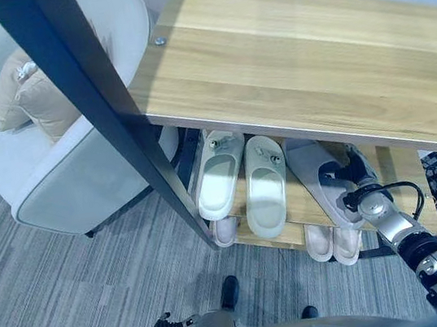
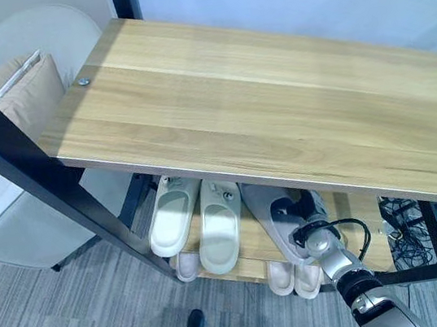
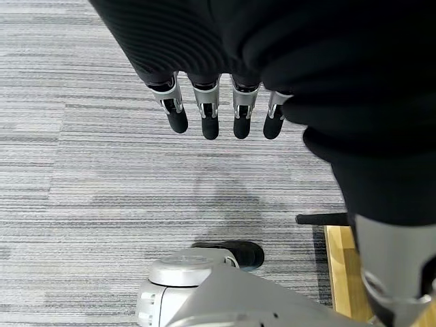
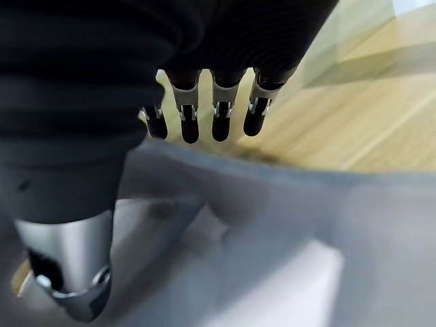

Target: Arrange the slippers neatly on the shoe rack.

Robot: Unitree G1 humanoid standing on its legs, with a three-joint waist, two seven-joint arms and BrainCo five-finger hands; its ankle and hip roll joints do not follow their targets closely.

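The right hand (image 1: 352, 185), fingers straight, rests on the grey slipper (image 1: 320, 181) on the shoe rack (image 1: 397, 166) shelf, its long axis running toward eleven o'clock, while the left hand (image 3: 218, 112) hangs open over the floor.

Your right hand (image 1: 358, 178) rests on a grey slipper (image 1: 320, 184) on the shoe rack (image 1: 286, 63), beside two pale green slippers (image 1: 242, 180).
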